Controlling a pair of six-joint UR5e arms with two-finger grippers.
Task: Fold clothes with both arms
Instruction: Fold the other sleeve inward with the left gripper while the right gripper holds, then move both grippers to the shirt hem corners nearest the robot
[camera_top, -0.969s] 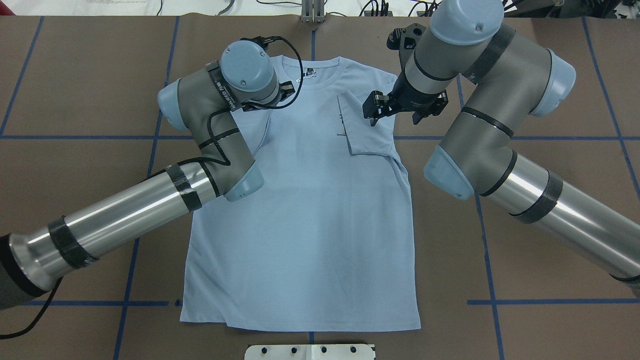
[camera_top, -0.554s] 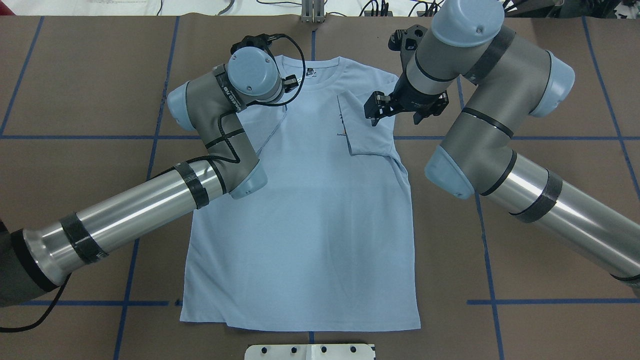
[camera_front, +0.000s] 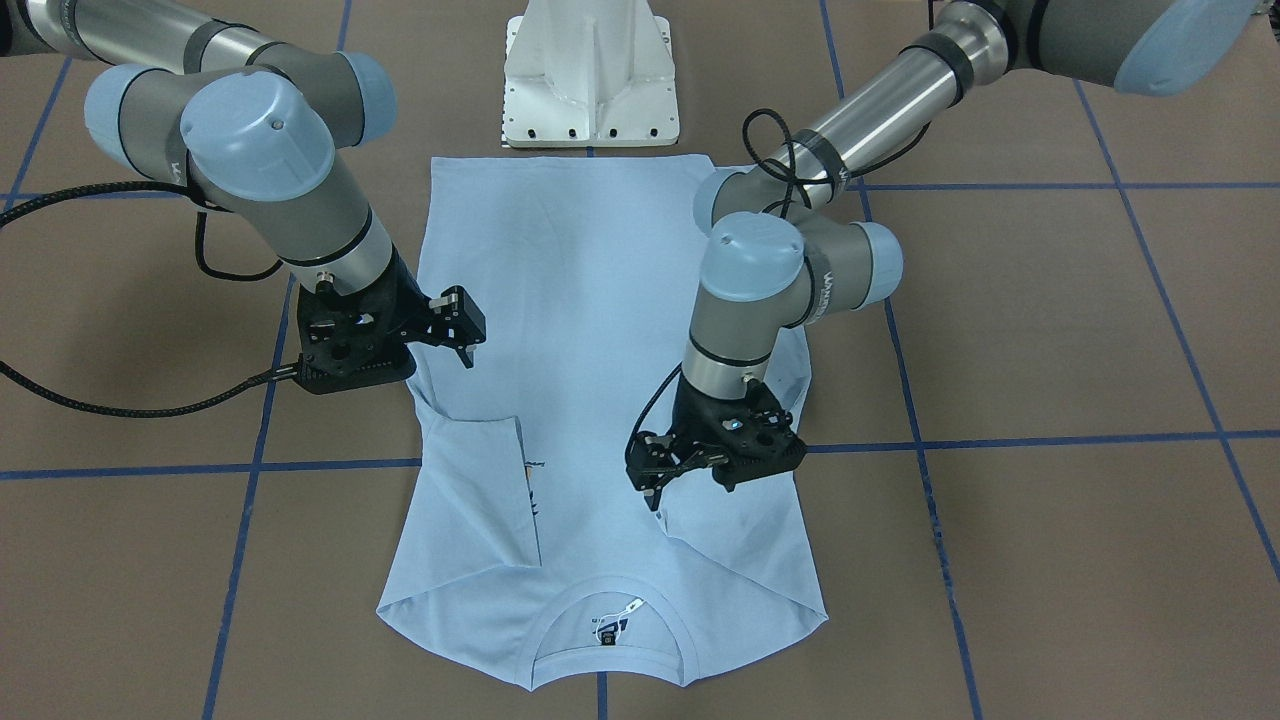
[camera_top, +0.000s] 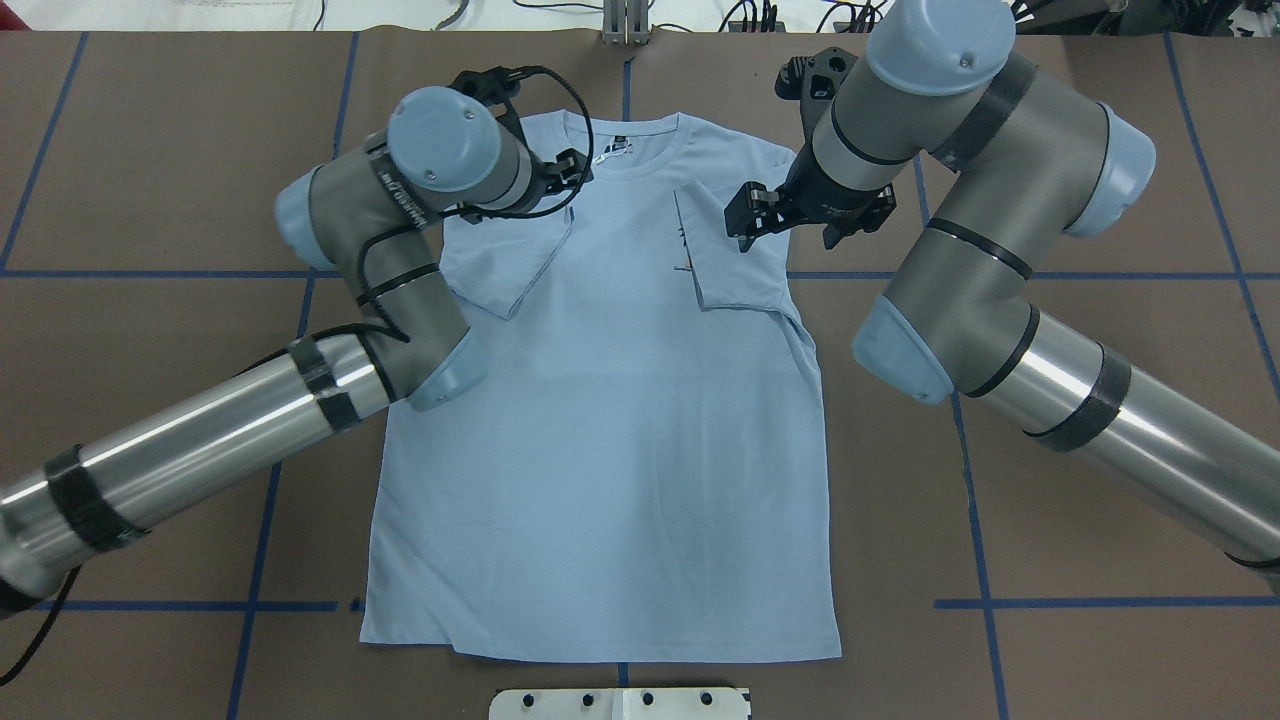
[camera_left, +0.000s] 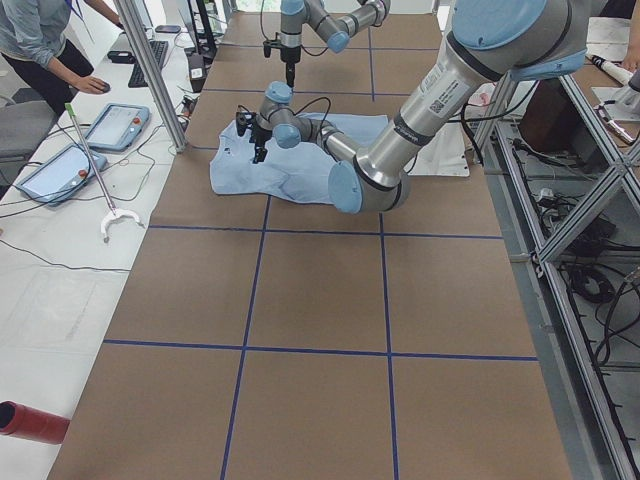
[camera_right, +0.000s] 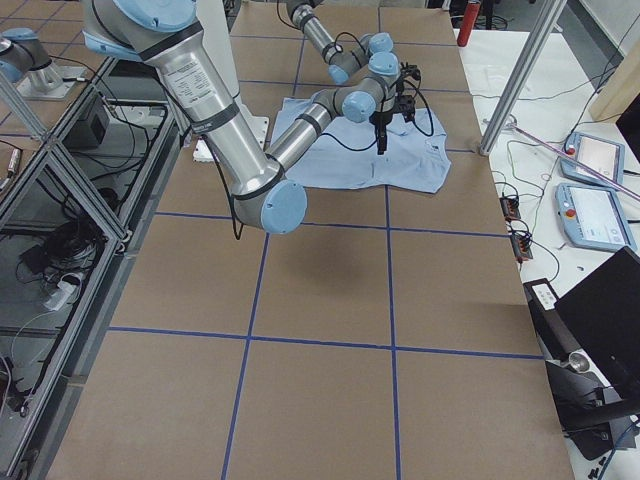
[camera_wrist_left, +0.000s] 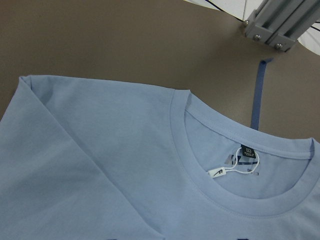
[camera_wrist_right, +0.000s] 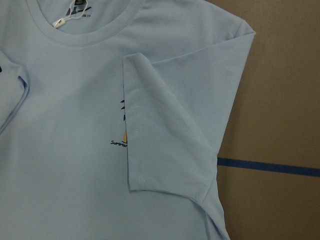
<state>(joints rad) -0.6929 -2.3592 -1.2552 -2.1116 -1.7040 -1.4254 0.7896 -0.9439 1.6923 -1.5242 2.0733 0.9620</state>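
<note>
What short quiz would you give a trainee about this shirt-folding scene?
1. True or false: the shirt lies flat with both sleeves folded onto its front.
2. The sleeve nearest the right end effector partly covers what? A) the hem B) the print C) the pedestal
3. Fill in: the white tag lies inside the ____.

Key: 1 true; 2 B; 3 collar.
</note>
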